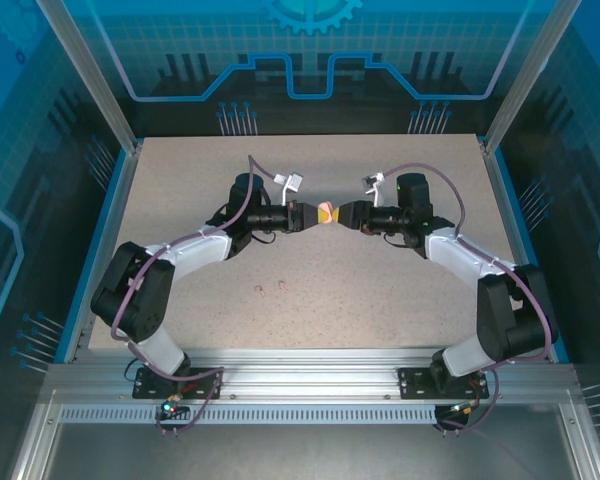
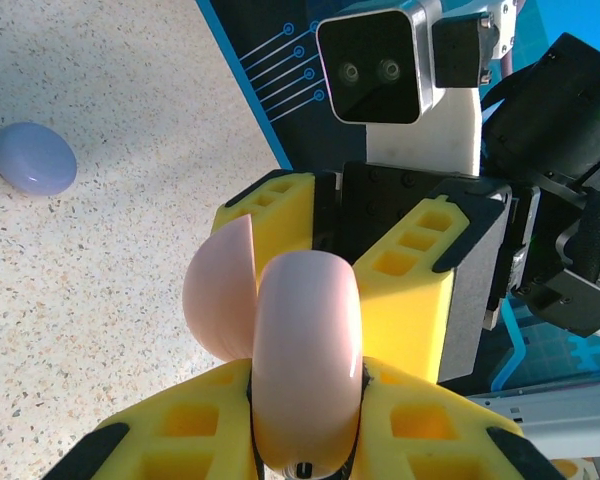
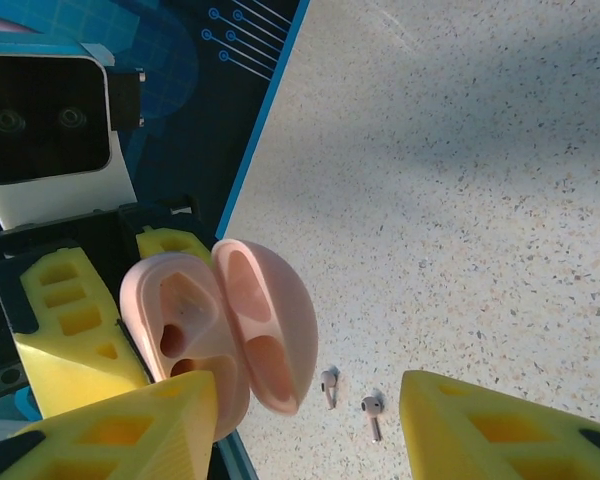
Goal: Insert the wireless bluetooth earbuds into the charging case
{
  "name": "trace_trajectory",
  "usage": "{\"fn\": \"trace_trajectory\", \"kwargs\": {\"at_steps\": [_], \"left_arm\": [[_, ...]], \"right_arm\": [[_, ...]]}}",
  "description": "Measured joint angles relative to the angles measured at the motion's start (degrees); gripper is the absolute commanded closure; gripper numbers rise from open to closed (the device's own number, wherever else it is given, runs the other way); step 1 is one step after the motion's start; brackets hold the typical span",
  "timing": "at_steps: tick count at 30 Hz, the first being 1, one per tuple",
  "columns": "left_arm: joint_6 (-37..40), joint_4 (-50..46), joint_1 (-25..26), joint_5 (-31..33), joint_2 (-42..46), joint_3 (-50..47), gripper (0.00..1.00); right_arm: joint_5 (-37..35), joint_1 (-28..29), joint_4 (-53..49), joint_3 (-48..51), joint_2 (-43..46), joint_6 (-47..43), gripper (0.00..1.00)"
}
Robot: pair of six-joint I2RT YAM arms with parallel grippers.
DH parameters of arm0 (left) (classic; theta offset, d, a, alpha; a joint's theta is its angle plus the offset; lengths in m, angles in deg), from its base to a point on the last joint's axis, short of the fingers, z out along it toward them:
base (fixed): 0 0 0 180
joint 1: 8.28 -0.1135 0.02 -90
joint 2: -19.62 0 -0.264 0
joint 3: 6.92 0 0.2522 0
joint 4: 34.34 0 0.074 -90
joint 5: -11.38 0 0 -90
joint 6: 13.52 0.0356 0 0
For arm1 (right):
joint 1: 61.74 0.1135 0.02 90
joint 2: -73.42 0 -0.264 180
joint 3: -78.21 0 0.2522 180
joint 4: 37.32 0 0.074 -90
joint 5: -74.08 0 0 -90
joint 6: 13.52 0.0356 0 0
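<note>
My left gripper (image 1: pixel 308 214) (image 2: pixel 305 385) is shut on the base of a pale pink charging case (image 1: pixel 325 213) (image 2: pixel 308 350) (image 3: pixel 185 330), held up over the middle of the table. The case's lid (image 3: pixel 270 335) is hinged open, and its moulded hollows have nothing in them. My right gripper (image 1: pixel 348 214) (image 3: pixel 310 430) faces it with its jaws open. One yellow finger (image 3: pixel 110 430) is against the case's base; the other (image 3: pixel 500 430) stands well clear of the lid. Two pale pink earbuds (image 3: pixel 328 385) (image 3: pixel 372 410) (image 1: pixel 271 288) lie side by side on the table below.
A lavender round case (image 2: pixel 33 158) lies shut on the speckled table (image 1: pixel 380 300), away from the arms. Blue rails (image 1: pixel 108 230) and printed blue walls border the table on the left, right and back.
</note>
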Motion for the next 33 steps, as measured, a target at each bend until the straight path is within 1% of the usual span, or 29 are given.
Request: {"fn": "trace_trajectory", "kwargs": {"at_steps": [7,14,22,31,32,33], "left_arm": [[0.0,-0.04,0.15,0.0,0.0,0.72,1.0],[-0.02,-0.11,0.15,0.46,-0.04,0.74,1.0],[-0.02,-0.07,0.2,0.87,-0.04,0.85,1.0],[-0.15,0.39,0.2,1.53,-0.04,0.85,1.0],[-0.15,0.37,0.2,1.55,-0.04,0.85,0.97],[-0.15,0.35,0.2,1.57,-0.04,0.85,0.9]], "right_arm": [[-0.2,0.28,-0.02,-0.61,-1.51,-0.02,0.6],[-0.15,0.37,-0.07,-1.29,-2.25,-0.02,0.62],[-0.42,0.83,-0.96,-3.56,-3.48,-0.04,0.74],[-0.66,1.2,-3.3,-5.22,-3.56,-1.05,0.93],[-0.7,1.27,-3.5,-5.31,-3.56,-1.14,0.96],[-0.92,1.31,-3.93,-5.44,-3.56,-1.33,0.97]]}}
